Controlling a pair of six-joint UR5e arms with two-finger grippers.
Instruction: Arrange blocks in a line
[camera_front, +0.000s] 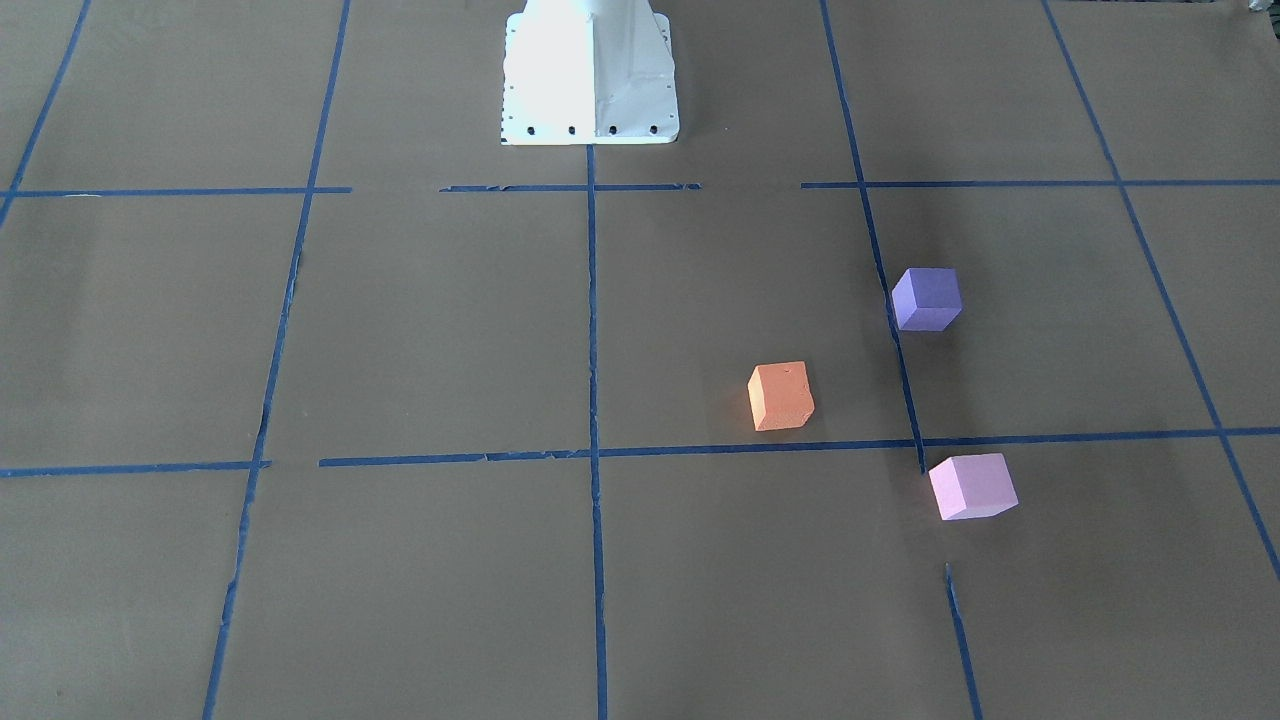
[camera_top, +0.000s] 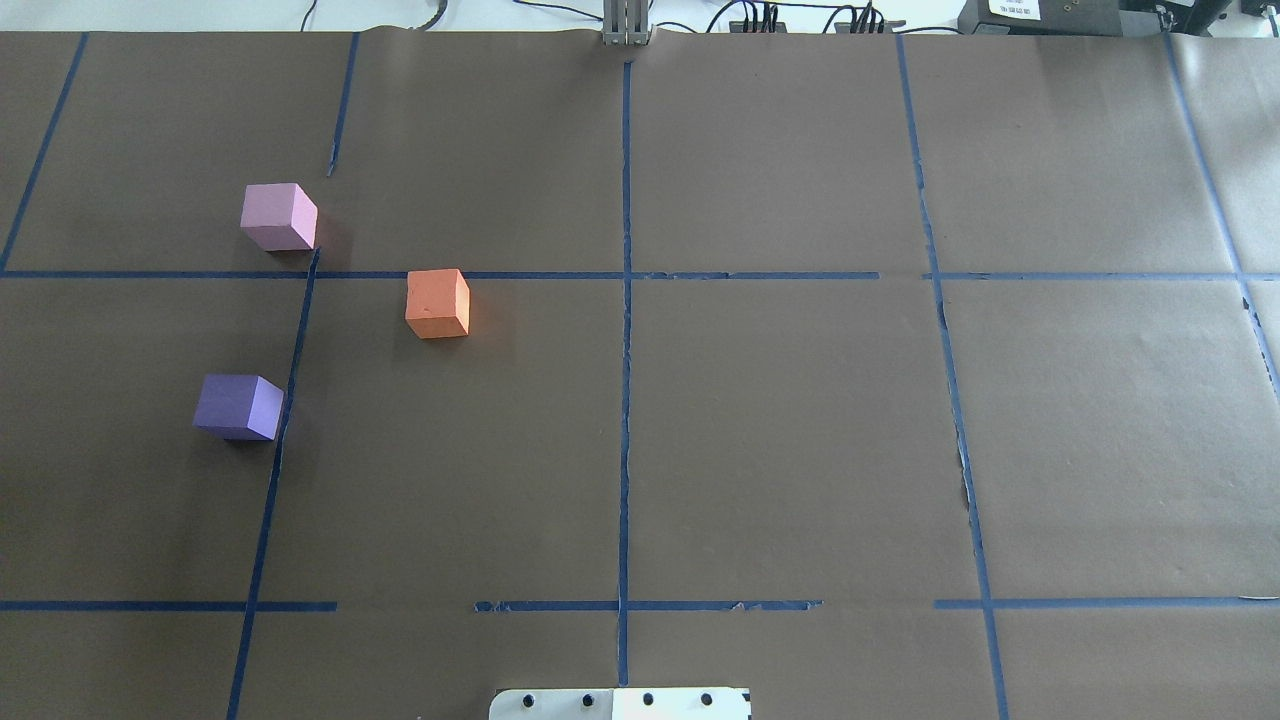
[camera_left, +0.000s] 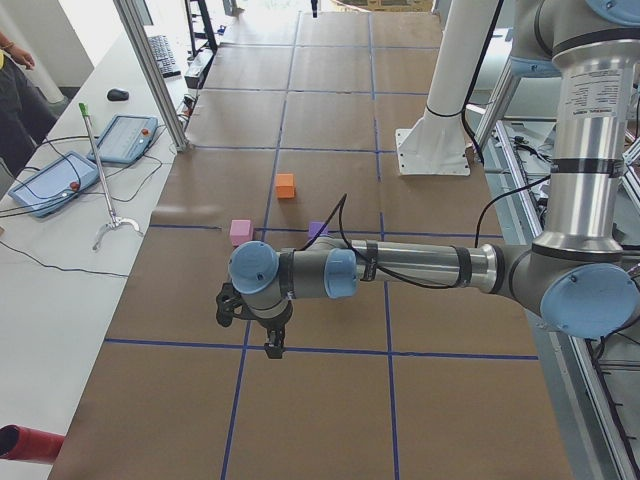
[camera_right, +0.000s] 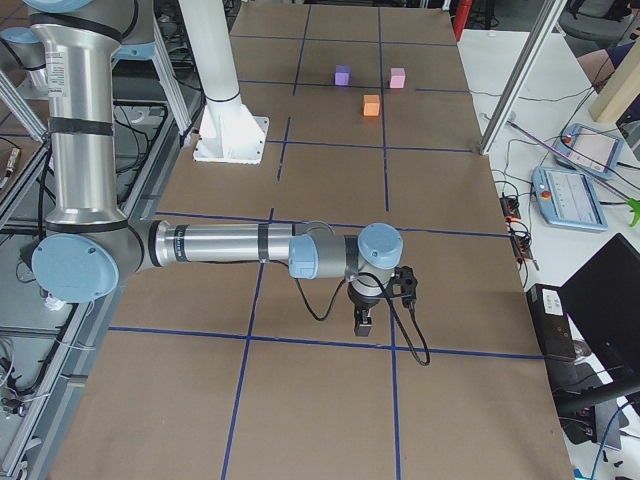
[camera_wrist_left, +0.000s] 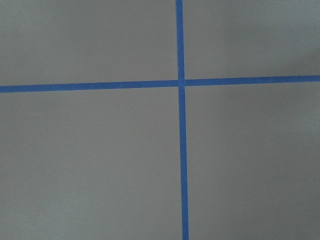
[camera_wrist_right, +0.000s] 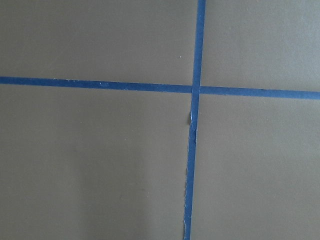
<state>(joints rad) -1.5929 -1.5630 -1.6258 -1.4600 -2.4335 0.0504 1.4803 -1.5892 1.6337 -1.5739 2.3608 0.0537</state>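
Left gripper (camera_left: 272, 345), open-or-closed can't tell, is nearer than right gripper (camera_right: 363, 322) (also can't tell): matte violet-purple foam cube (camera_top: 240, 406), pale pink foam cube (camera_top: 279, 216), orange foam cube (camera_top: 438, 303) sit in a triangle on the table (camera_top: 760, 420), robot's left half.

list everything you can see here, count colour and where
orange block: one, orange, left half of the table, closest of the three to the centre line
purple block: one, violet, left half, nearest the robot
pink block: one, pale pink, left half, farthest from the robot; no block touches another
table: one, brown paper cover
tape: many strips, blue, a grid on the paper
pendants: two, blue-grey, on the side bench
base: one, white, at the robot's edge of the table
left arm: one, silver and blue, stretched low over the table's left end
right arm: one, same colours, over the right end
left gripper: one, black, pointing down, open or shut unclear
right gripper: one, black, pointing down, unclear too
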